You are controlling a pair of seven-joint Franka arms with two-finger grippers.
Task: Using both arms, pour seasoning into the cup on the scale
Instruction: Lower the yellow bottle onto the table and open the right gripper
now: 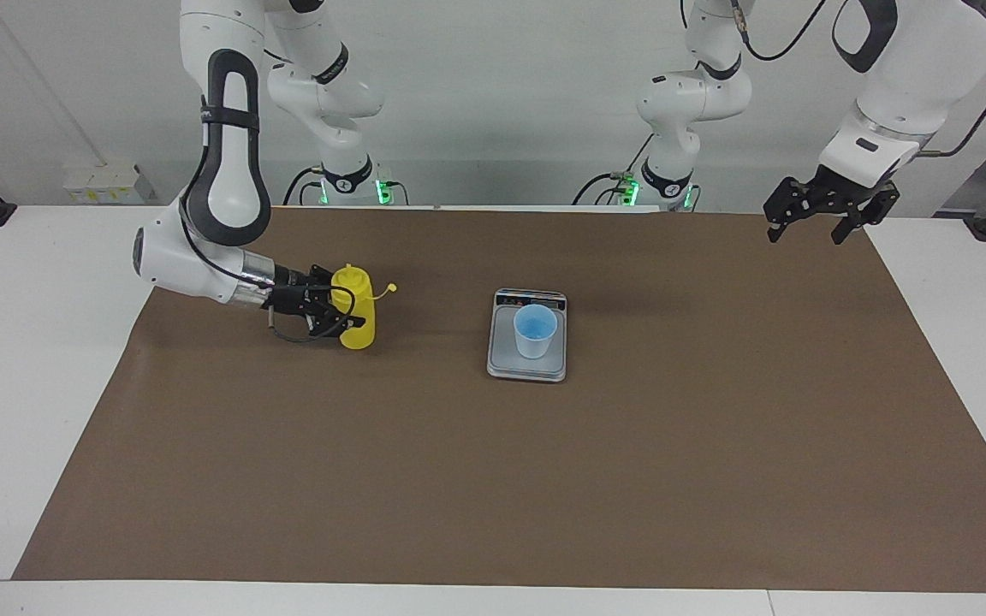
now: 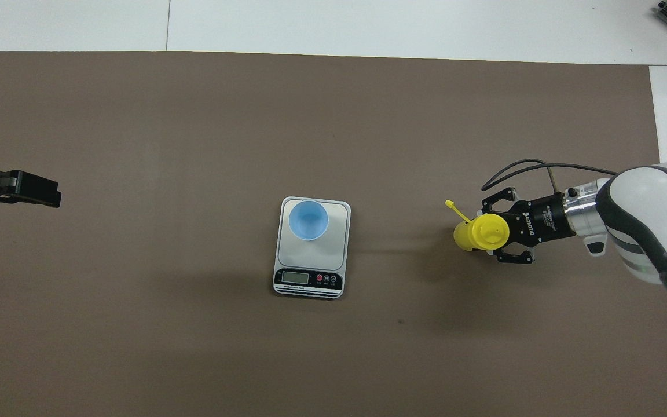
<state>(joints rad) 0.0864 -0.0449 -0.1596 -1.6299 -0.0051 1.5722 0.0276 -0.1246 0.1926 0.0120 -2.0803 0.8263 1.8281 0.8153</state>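
Note:
The seasoning (image 1: 359,323) (image 2: 480,233), a yellow squeeze bottle, stands nearly upright at mat level toward the right arm's end of the table, well apart from the scale. Its small cap (image 1: 390,290) hangs open on its tether, pointing toward the scale. My right gripper (image 1: 341,310) (image 2: 494,230) is shut on the bottle's body from the side. The light-blue cup (image 1: 536,329) (image 2: 308,220) stands upright on the grey scale (image 1: 527,369) (image 2: 309,280) at mid-table. My left gripper (image 1: 805,233) (image 2: 44,194) hangs open and holds nothing, raised over the mat at the left arm's end.
A brown mat (image 1: 544,479) covers most of the white table (image 1: 39,342). The scale's dark display strip (image 2: 308,278) faces the robots. Nothing else lies on the mat.

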